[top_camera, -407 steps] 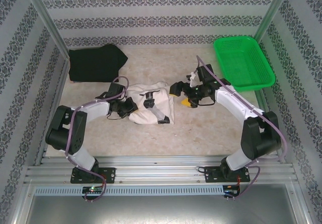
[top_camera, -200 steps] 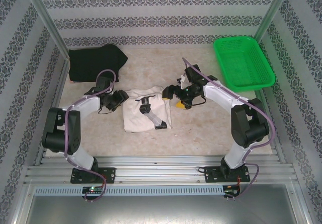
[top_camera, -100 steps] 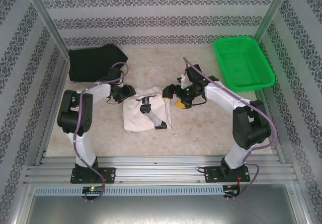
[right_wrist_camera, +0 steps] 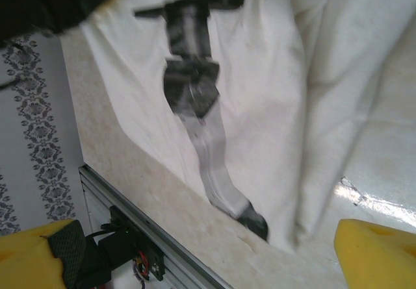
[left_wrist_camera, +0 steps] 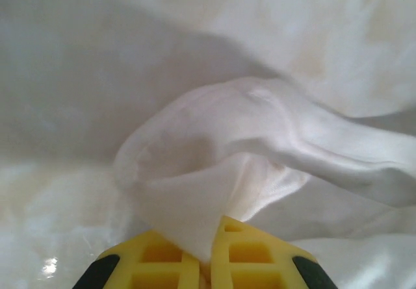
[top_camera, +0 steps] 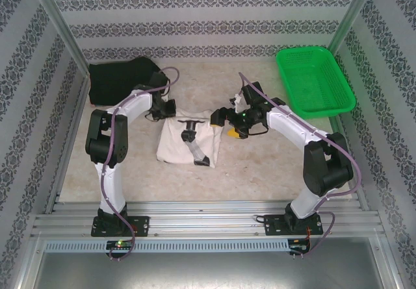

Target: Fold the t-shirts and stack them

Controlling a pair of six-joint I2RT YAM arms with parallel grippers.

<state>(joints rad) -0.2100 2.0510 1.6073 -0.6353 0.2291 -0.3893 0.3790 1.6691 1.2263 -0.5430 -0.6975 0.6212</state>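
The cream t-shirt (top_camera: 175, 143) lies mid-table, roughly folded, with a grey and black print (top_camera: 191, 136) facing up. My left gripper (top_camera: 168, 109) is at its back left corner. In the left wrist view the yellow fingers (left_wrist_camera: 162, 263) are shut on a bunched fold of the cream t-shirt (left_wrist_camera: 260, 126). My right gripper (top_camera: 221, 119) hovers at the shirt's back right corner. Its yellow fingers (right_wrist_camera: 377, 256) stand wide apart above the cream t-shirt (right_wrist_camera: 273, 107), holding nothing. The black t-shirt (top_camera: 120, 81) lies folded at the back left.
A green mesh basket (top_camera: 315, 81) sits at the back right. Patterned walls enclose the table on three sides, and an aluminium rail (top_camera: 208, 221) runs along the near edge. Bare tabletop (top_camera: 260, 165) lies in front of the cream shirt and to its right.
My left arm swung from the shirt's left side to its back left corner and drew the cloth flatter and longer. The right gripper has barely moved.
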